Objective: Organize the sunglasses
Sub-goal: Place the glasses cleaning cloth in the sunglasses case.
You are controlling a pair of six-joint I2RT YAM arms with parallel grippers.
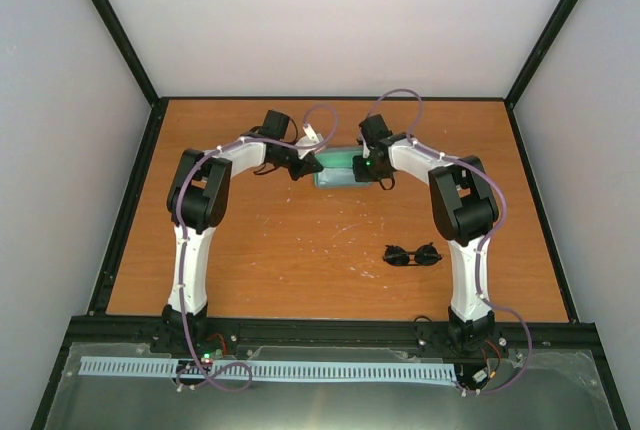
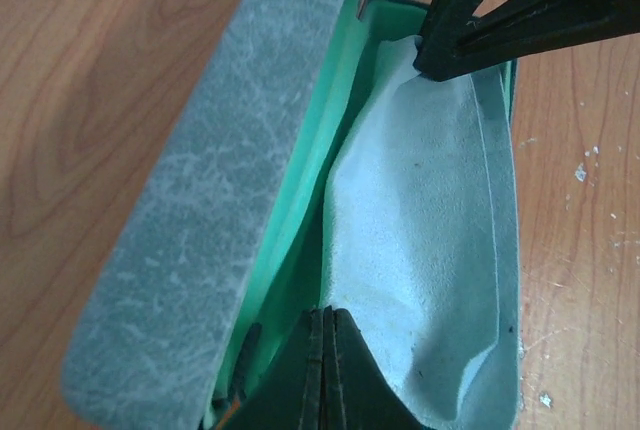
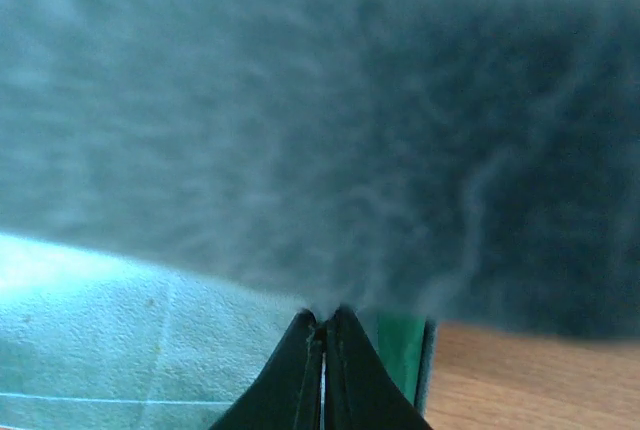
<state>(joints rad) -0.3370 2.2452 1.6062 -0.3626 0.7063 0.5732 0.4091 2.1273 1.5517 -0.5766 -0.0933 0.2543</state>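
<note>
Preparing the open case (image 1: 338, 168) is judged to be the step in hand; both arms are reached to it at the far middle of the table (image 1: 280, 240), while the sunglasses (image 1: 412, 254) lie on the bare wood beside the right arm, well apart from the case and untouched. The left gripper (image 2: 322, 315) is seen with its fingers pressed together at the near end of the case; the right gripper (image 3: 322, 318) is likewise closed, its tip set against the far corner of the cloth (image 2: 430, 230); whether cloth is pinched in either cannot be told. For the step to be done well, the lid (image 2: 200, 200) should be propped fully back and the cloth smoothed flat against the lining (image 2: 300, 200), or lifted clear, so that the well is not bunched; the case is best steadied by one arm while the sunglasses are fetched by the other, taken at the bridge rather than the lenses. The lid is an oblong, round-cornered shell in mottled grey-blue, suede-like material; the lining is smooth and bright green; the cloth is pale blue, soft and napped, creased along one fold; the sunglasses are small and black, with two round dark lenses.
</note>
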